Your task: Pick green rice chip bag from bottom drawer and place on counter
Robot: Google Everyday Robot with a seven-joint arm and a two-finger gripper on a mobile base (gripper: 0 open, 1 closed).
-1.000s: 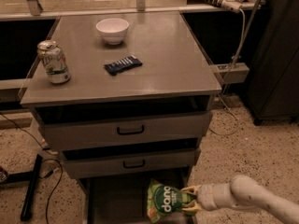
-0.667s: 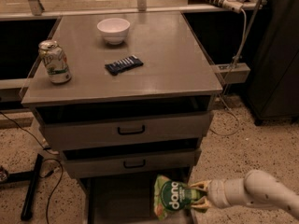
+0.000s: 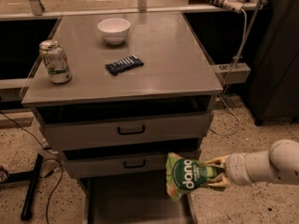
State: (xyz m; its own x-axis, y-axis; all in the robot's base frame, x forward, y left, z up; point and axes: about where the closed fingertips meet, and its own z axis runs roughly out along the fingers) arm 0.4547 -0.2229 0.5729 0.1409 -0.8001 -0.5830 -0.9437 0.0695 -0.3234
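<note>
The green rice chip bag [image 3: 187, 176] is light green with a dark green circle and white "dang" lettering. It hangs in the air at the right front of the cabinet, level with the second handled drawer. My gripper [image 3: 219, 173] reaches in from the right on a white arm and is shut on the bag's right end. The bottom drawer [image 3: 131, 202] stands open below the bag, a shallow grey tray with a bare floor. The counter [image 3: 159, 55] is the cabinet's flat grey top, well above the bag.
On the counter stand a white bowl [image 3: 114, 30], a green-white soda can [image 3: 55, 62] at the left and a small dark blue wrapper [image 3: 124, 64]. Two grey drawers with black handles [image 3: 131, 130] are below. Cables and a black stand leg [image 3: 32, 185] lie on the floor at the left.
The gripper has lifted the bag up and a little right, out of the bottom drawer, to the height of the second handled drawer. The arm has risen with it.
</note>
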